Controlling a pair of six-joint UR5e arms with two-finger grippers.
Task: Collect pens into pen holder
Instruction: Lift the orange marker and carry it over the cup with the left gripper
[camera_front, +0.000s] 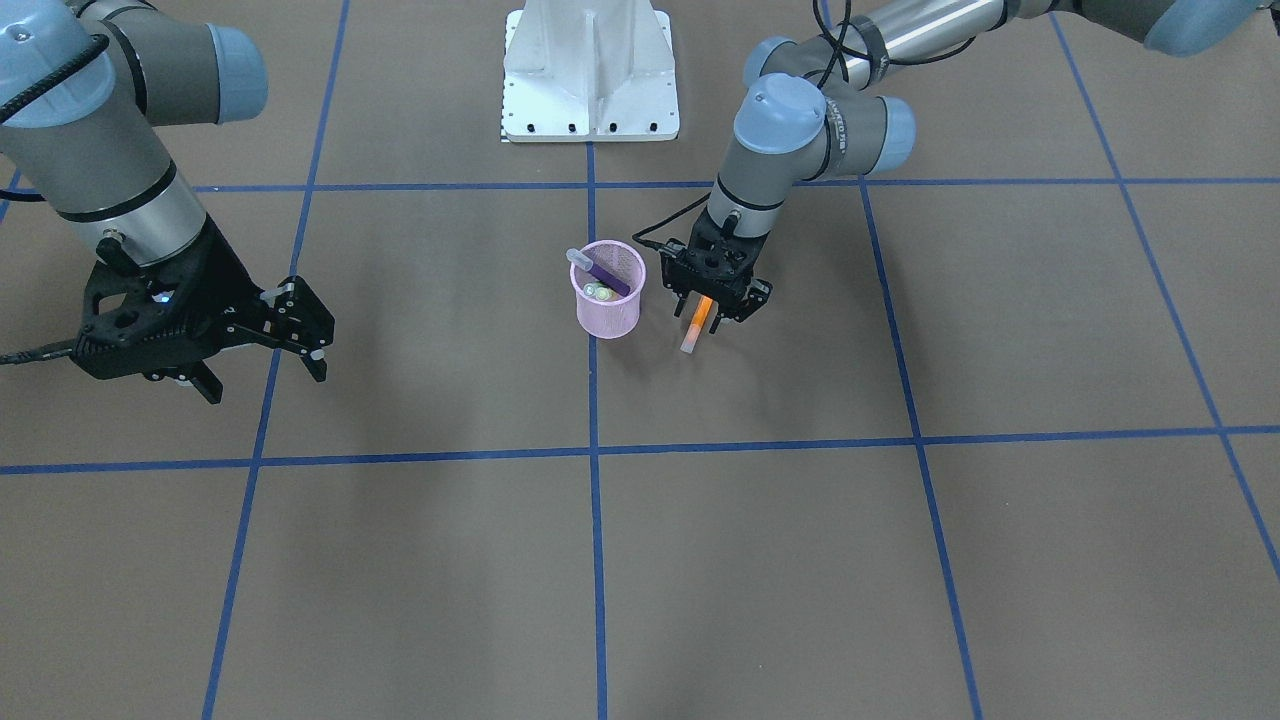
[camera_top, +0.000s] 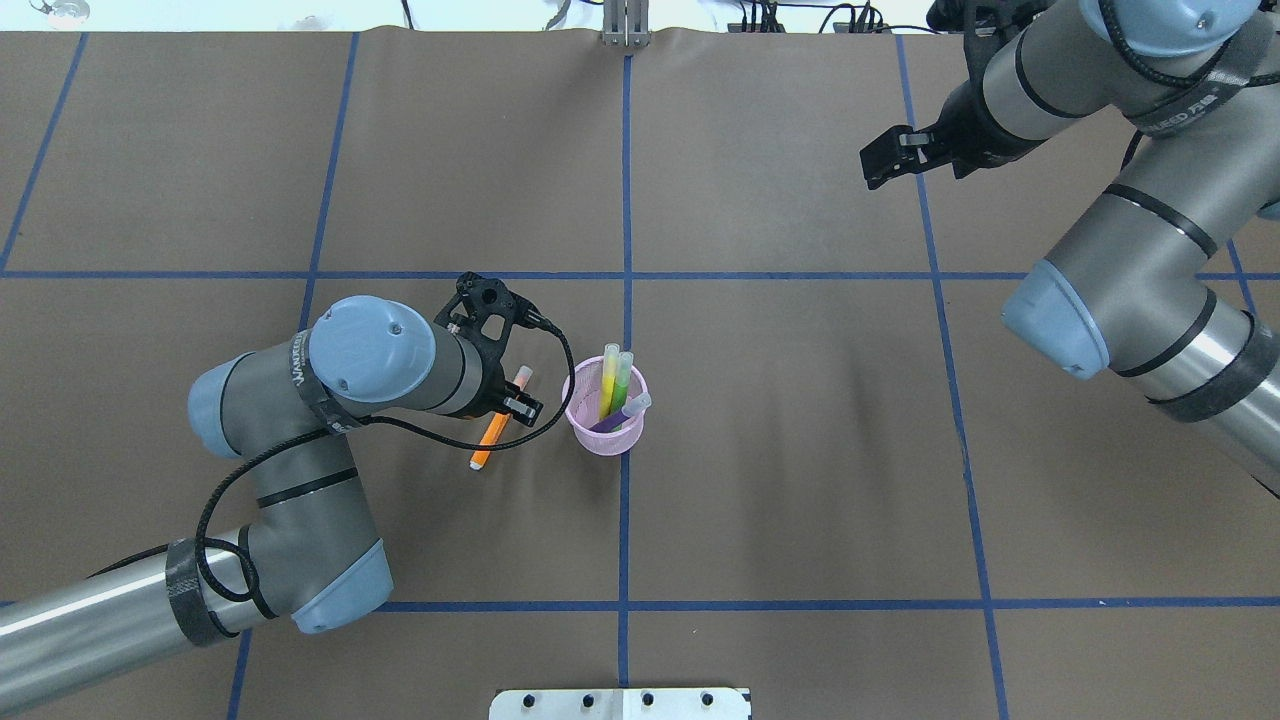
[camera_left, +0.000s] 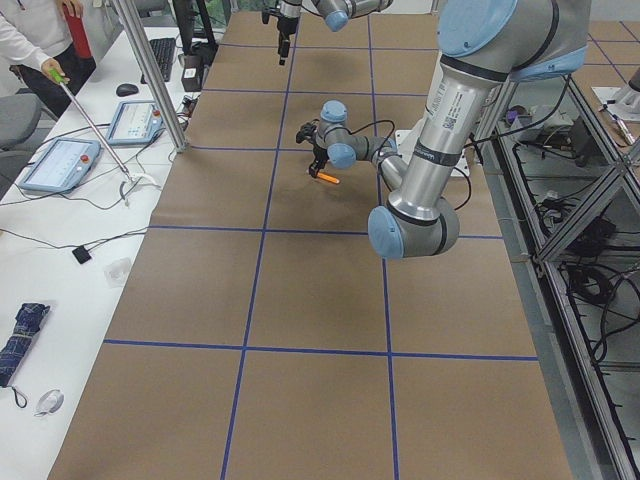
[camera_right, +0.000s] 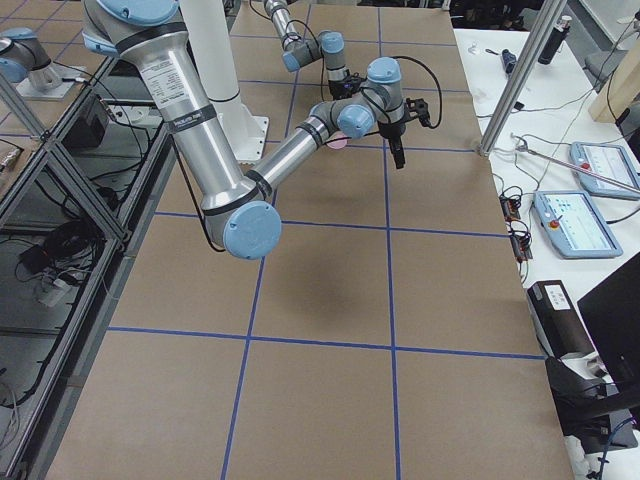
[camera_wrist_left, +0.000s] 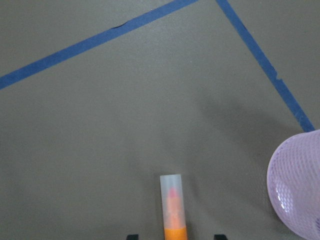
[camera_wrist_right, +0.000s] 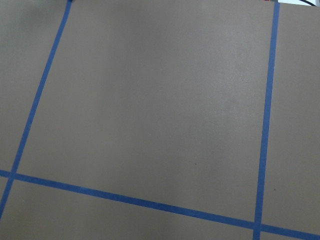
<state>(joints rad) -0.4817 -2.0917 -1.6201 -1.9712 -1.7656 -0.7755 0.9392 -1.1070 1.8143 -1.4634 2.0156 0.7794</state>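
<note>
The pink mesh pen holder (camera_front: 608, 305) stands near the table's middle, also in the overhead view (camera_top: 605, 432). The yellow pen (camera_top: 608, 380), green pen (camera_top: 622, 372) and purple pen (camera_top: 625, 412) stand in it. The orange pen (camera_front: 696, 325) lies on the table just beside the holder. My left gripper (camera_front: 712, 308) is open, low over the pen, with a finger on either side of its orange body. In the left wrist view the capped end (camera_wrist_left: 172, 202) points away from the jaws, and the holder (camera_wrist_left: 299, 195) is at the right edge. My right gripper (camera_front: 270, 382) is open and empty, far off.
The robot's white base plate (camera_front: 590, 75) sits behind the holder. Blue tape lines (camera_front: 592, 400) divide the brown table cover into squares. The left arm's black cable (camera_top: 560, 390) loops close to the holder. An operator (camera_left: 30, 50) stands by a side bench.
</note>
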